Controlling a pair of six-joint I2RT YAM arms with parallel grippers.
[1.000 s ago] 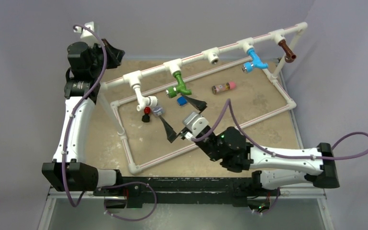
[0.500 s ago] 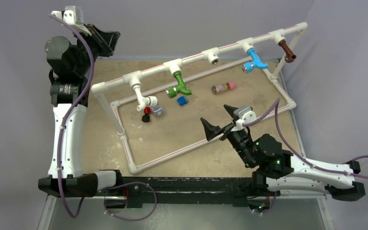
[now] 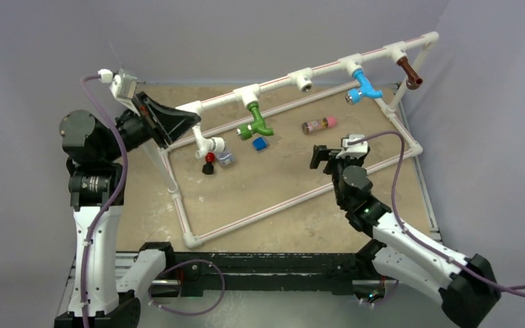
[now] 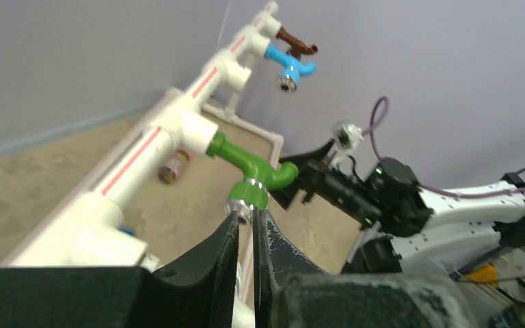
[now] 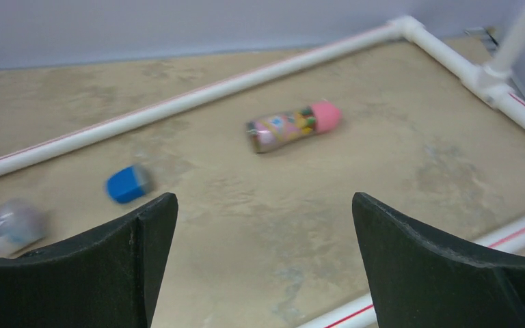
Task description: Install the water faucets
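Observation:
Four water faucets hang on the upper pipe: white [image 3: 206, 141], green [image 3: 256, 123], blue [image 3: 364, 86] and brown [image 3: 408, 72]. One fitting [image 3: 305, 82] between green and blue has an empty socket. My left gripper [image 3: 196, 118] is up beside the leftmost T-fitting, above the white faucet. In the left wrist view the left gripper [image 4: 245, 213] is all but shut, a thin slit with nothing in it, and the green faucet [image 4: 249, 167] lies just beyond its tips. My right gripper [image 3: 325, 154] hovers low over the board; the right gripper [image 5: 263, 199] is wide open and empty.
The white pipe frame [image 3: 273, 205] rings the sandy board. On the board lie a pink-capped bottle [image 3: 318, 124], a small blue cube [image 3: 259, 143], a clear grey piece [image 3: 225, 158] and a red-and-black piece [image 3: 209, 164]. A grey wall stands behind.
The left arm swung up from the back corner to the pipe's left end, its jaws parting slightly. The right arm drew back from the middle and turned toward the bottle, still open.

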